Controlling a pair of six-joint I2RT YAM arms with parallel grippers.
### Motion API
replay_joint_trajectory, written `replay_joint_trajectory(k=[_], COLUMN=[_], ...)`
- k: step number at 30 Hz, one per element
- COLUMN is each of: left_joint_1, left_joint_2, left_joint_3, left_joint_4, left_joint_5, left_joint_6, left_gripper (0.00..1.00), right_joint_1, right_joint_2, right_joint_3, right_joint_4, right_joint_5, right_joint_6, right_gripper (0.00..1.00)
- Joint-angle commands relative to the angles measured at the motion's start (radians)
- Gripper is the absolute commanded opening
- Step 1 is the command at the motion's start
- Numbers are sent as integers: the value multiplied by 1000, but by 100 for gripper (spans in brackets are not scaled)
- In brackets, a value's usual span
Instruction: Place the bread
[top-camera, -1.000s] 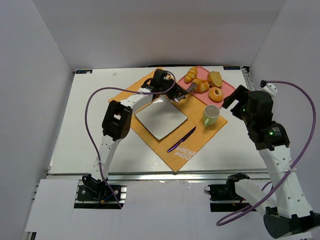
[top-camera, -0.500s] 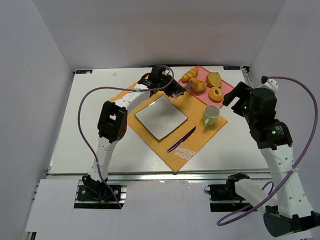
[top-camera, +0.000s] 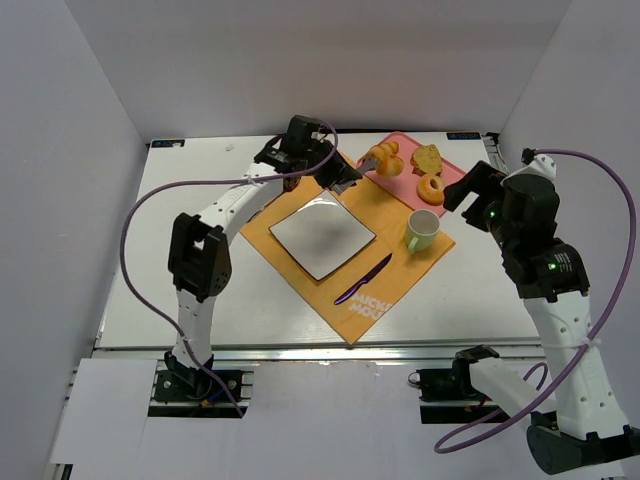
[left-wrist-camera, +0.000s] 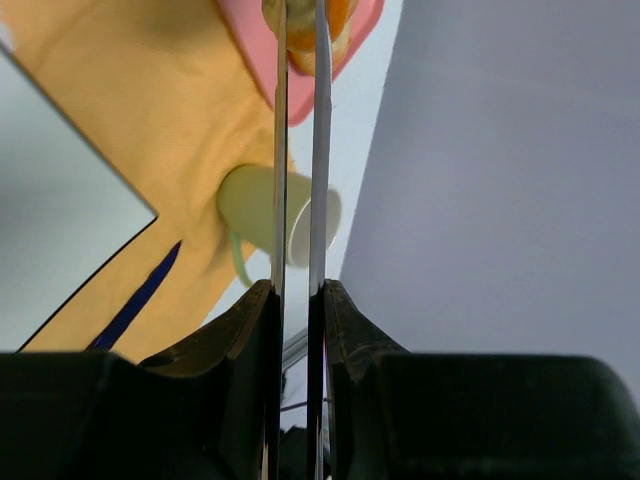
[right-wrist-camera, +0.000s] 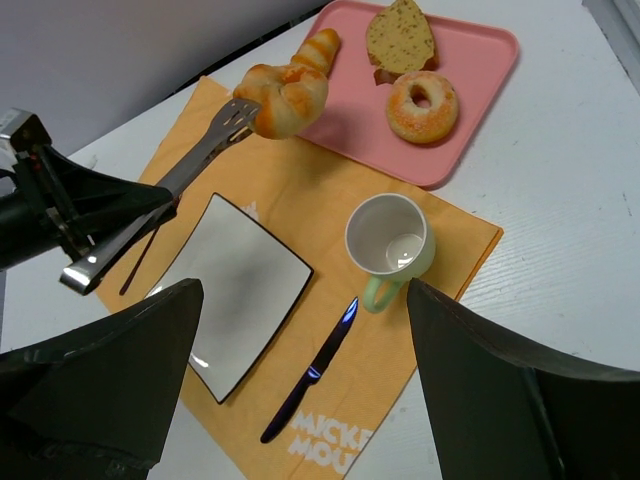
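From the top camera, I see my left gripper (top-camera: 338, 174) squeezed tight on the silver metal tongs (top-camera: 358, 168). The tongs pinch the round, shiny golden-orange bread (top-camera: 384, 159). The bread is just past the far right corner of the white square plate (top-camera: 322, 236), over the edge of the pink plastic tray (top-camera: 452, 176). My right gripper (top-camera: 463, 194) is well to the right of the plate.

From the left wrist camera, the two thin tong arms run up the middle, close together, with my black fingers (left-wrist-camera: 258, 330) pressing on both sides. The bread (left-wrist-camera: 341, 18) sits between the tips at the top. The pale green cup (left-wrist-camera: 262, 205) stands near the plate's (left-wrist-camera: 60, 220) corner.

From the right wrist camera, that gripper's fingers (right-wrist-camera: 130, 370) are spread wide with nothing between them. The bread (right-wrist-camera: 285, 95) hangs at the tongs' (right-wrist-camera: 195, 165) end, past the plate's (right-wrist-camera: 240, 290) far corner.
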Motion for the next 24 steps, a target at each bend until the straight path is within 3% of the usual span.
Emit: replay_joint_trajectory(k=[1,4,9,12,16,24], left_joint_1=[-4,-4,0,3,2,3], left_joint_2=[-198,-353,-621,-737,-826,-806], left_joint_3=[1,-154,-559,-703,-809,-902], left_joint_4=[-161,-246,-170,-152,-150,-127], left_joint_5=[-61,-89,-86,-85,-92,-126], left_joint_6=[105,165,142,137,139,177], left_gripper=[31,31,31,31,31,31], right_joint_1=[2,1,2,2,1,2], right_joint_2=[-14,-10,3,12,13,10], right_joint_3=[-1,-15,-30,-44,-70,-95], right_joint_4=[37,31,34,40,51,51], right_joint_5=[-59,-77,-111,-134,-157,-183], right_joint_6=[-41,-81,-112,-110,-98,-90], right_gripper=[90,89,89,89,89,89])
